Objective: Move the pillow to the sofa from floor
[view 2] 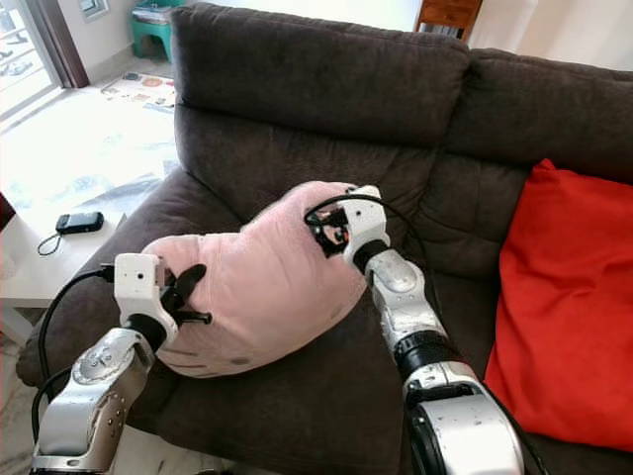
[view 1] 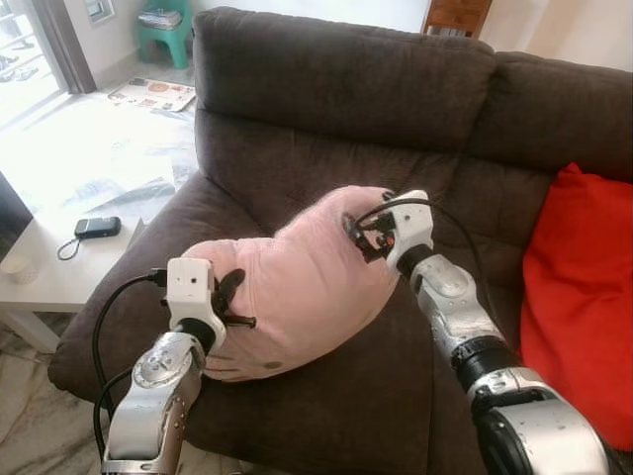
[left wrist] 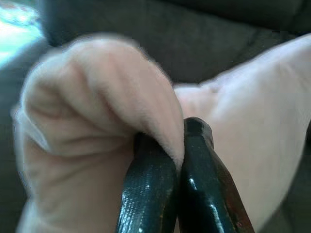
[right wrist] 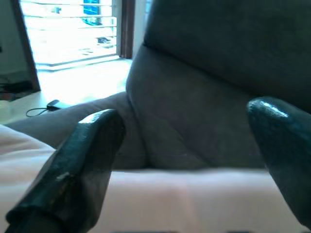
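Left gripper (left wrist: 177, 160) pinches a pillow (view 1: 297, 282) fold; right gripper (right wrist: 187, 160) gapes empty above it. Retracting unreleased could drag it off the sofa (view 1: 326, 89).

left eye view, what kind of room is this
Most likely a home living room: a dark brown sofa with a red cushion, a low white table beside it, and bright windows behind.
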Robot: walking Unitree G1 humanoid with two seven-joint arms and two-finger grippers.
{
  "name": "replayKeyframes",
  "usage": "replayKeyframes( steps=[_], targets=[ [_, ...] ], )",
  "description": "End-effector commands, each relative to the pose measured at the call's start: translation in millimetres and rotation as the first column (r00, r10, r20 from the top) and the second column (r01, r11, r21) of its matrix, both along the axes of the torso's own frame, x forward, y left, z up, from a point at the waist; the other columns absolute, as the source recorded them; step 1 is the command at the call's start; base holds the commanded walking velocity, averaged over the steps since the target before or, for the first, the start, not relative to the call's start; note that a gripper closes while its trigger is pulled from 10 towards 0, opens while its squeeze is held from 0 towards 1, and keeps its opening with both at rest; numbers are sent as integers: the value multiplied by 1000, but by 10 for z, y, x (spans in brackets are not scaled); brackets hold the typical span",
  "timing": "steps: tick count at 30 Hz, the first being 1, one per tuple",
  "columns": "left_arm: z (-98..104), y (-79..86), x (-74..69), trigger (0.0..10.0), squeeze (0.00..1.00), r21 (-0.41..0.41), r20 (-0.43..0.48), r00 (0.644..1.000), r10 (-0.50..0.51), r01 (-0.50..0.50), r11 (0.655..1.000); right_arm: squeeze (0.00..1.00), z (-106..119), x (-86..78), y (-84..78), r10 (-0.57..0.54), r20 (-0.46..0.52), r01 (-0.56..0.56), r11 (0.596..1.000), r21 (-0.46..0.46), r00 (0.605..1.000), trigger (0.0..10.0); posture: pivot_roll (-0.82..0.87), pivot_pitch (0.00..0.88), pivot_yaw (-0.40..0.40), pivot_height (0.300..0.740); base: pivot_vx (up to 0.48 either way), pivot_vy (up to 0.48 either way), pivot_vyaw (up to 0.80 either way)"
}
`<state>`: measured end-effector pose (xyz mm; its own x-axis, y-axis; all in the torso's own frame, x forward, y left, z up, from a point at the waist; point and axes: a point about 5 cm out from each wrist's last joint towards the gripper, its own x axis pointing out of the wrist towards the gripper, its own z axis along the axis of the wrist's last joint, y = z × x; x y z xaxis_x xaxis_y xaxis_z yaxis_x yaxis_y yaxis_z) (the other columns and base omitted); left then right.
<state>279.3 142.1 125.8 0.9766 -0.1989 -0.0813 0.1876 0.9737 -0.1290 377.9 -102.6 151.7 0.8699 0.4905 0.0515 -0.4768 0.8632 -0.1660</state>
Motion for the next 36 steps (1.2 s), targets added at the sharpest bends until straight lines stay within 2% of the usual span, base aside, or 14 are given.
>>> replayKeyframes(
  steps=[1,3,4,5,6,10,11,19,25,29,30,31,33,36],
  targets=[
    [108,113,50,10000,0,33,56,995,80,-82,996,1000,29,15,-56,-14,17,15,1000,-27,1000,10000,103,51,-77,740,0,0,0],
    [103,151,57,10000,0,26,59,992,112,-114,993,1000,31,17,-66,-22,22,23,999,-36,1000,10000,103,49,-78,740,0,0,0],
    [106,167,60,10000,0,24,63,990,126,-127,992,929,30,17,-68,-23,23,24,999,-39,999,10000,103,47,-79,740,0,0,0],
    [108,177,61,10000,0,24,66,989,133,-135,991,929,30,17,-69,-23,23,24,999,-40,999,10000,103,47,-79,740,0,0,0],
    [111,235,69,10000,0,12,72,980,186,-187,982,0,31,15,-70,-25,29,26,999,-45,999,10000,103,43,-79,740,0,0,0],
    [117,363,79,10000,0,15,85,954,288,-291,957,0,31,15,-72,-29,32,30,999,-44,999,10000,105,43,-81,740,0,0,0],
    [121,469,75,10000,0,17,90,926,366,-369,929,0,31,15,-70,-28,33,30,999,-45,999,10000,104,46,-80,740,0,0,0],
    [-43,761,-21,10000,0,50,17,837,547,-547,835,0,0,-17,-20,-9,36,10,999,-35,999,10000,105,51,-80,740,0,0,0],
    [-234,1013,-200,10000,0,65,-71,677,732,-730,681,0,-41,-46,-5,0,31,1,999,-38,1000,10000,98,50,-82,740,0,0,0],
    [-235,1134,-280,10000,0,44,-67,576,815,-814,579,0,-50,-53,-10,-1,32,2,999,-41,999,10000,94,53,-83,740,0,0,0],
    [-235,1134,-280,10000,0,44,-67,576,815,-814,579,0,-50,-53,-10,-1,32,2,999,-41,999,10000,94,53,-83,740,0,0,0],
    [-226,1160,-298,10000,0,31,-65,552,831,-832,555,0,-50,-53,-13,-3,32,5,999,-40,999,10000,92,52,-84,740,0,0,0],
    [-180,1240,-362,10000,0,9,-37,477,878,-878,478,0,-61,-65,-4,-3,32,4,999,-37,999,10000,91,53,-84,740,0,0,0],
    [-158,1248,-363,10000,0,-10,-31,471,881,-882,471,0,-79,-83,11,4,30,-3,999,-33,1000,10000,91,55,-85,740,0,0,0]
  ],
)
